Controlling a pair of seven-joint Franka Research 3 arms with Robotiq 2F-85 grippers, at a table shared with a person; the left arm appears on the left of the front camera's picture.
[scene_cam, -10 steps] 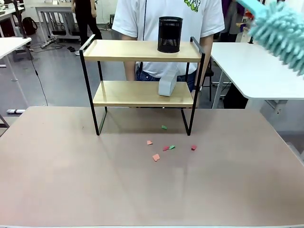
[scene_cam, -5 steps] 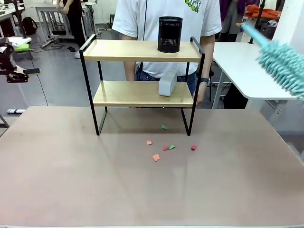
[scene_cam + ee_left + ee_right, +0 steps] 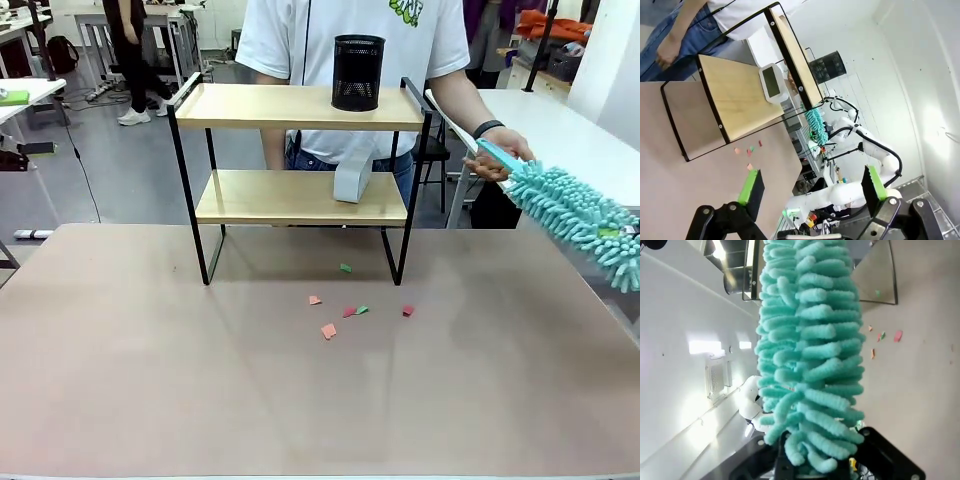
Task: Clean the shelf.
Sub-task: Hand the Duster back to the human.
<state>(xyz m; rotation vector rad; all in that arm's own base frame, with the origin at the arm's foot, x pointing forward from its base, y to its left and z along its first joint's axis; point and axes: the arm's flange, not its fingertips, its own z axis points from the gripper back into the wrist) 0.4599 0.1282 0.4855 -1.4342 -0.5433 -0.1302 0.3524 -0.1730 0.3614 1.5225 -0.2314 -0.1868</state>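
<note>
Shelf (image 3: 300, 150) on table, no legible labels, left end effector (image 3: 810, 187) spread, right end effector (image 3: 815, 467) pinching duster (image 3: 810, 340).

Duster (image 3: 575, 215) head runs off the right edge, partly hiding the right hand's fingers

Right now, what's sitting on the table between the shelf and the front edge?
In the front view, small paper scraps, red, orange and green, lie on the table just in front of the shelf.
</note>
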